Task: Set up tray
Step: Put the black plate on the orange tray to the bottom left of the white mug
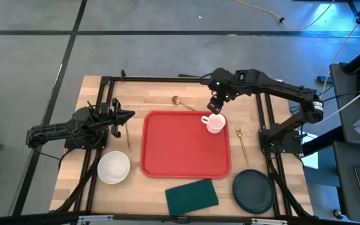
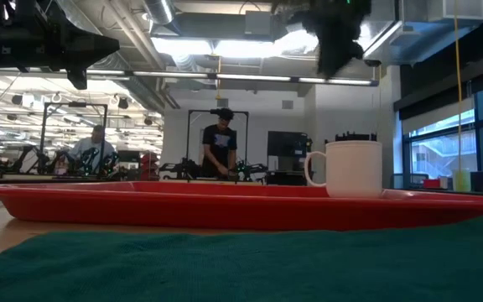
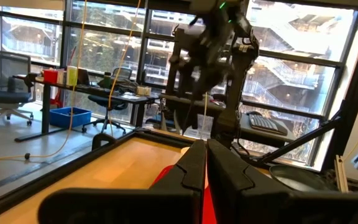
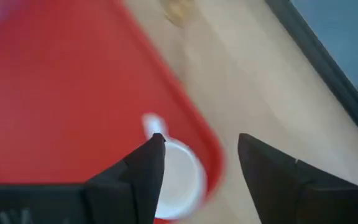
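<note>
The red tray (image 1: 180, 147) lies flat in the middle of the table. A white mug (image 1: 215, 123) stands upright on its base in the tray's far right corner, handle toward the left (image 2: 352, 168). My right gripper (image 1: 215, 105) hangs well above the mug, pointing steeply down, fingers open and nothing between them (image 4: 201, 149); the mug (image 4: 180, 179) shows below its fingertips. My left gripper (image 1: 130, 115) waits shut at the table's left side, pointing toward the tray (image 3: 207, 162).
A white bowl (image 1: 114, 167) sits left of the tray, a dark green cloth (image 1: 192, 195) in front of it and a dark plate (image 1: 253, 190) at the near right. A gold fork (image 1: 242, 145) lies right of the tray, a gold spoon (image 1: 181, 102) beyond it.
</note>
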`<state>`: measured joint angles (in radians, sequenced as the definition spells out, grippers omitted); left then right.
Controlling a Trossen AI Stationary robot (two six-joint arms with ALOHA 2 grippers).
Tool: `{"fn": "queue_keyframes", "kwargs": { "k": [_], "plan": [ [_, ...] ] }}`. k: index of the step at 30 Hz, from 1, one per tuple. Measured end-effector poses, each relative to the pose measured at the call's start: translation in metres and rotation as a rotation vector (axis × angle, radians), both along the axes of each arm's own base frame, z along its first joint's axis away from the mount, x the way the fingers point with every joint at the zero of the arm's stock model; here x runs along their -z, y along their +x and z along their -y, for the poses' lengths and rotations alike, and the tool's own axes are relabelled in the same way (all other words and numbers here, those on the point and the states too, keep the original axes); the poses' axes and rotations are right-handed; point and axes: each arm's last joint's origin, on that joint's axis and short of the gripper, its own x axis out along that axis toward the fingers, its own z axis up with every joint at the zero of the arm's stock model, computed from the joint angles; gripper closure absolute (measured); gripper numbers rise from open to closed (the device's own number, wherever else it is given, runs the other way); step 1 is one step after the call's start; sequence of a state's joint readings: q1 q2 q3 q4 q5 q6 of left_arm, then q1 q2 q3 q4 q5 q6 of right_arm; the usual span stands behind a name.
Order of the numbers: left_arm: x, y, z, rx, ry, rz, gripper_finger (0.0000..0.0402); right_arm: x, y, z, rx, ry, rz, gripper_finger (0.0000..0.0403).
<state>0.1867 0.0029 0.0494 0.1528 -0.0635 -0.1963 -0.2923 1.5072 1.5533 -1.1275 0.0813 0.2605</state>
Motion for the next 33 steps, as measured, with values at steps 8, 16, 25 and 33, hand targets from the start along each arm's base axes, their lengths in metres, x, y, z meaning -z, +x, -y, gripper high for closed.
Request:
{"fn": "queue_keyframes", "kwargs": {
  "k": [8,16,25,33],
  "plan": [
    [0.0,0.0,0.0,0.01,0.002,0.0,0.0376,-0.016,0.023,-0.043,-0.111,0.052,0.209,0.0199],
    [0.0,0.0,0.001,0.051,-0.008,0.004,0.0323,-0.016,0.026,-0.096,-0.054,0.183,0.234,0.0198],
    [0.0,0.0,0.002,0.094,-0.094,0.022,0.022,0.0,-0.013,-0.153,0.308,0.334,-0.074,0.0198],
    [0.0,0.0,0.002,0.078,-0.109,0.026,0.02,0.015,-0.061,-0.211,0.707,0.47,-0.273,0.0198]
  ]
}}
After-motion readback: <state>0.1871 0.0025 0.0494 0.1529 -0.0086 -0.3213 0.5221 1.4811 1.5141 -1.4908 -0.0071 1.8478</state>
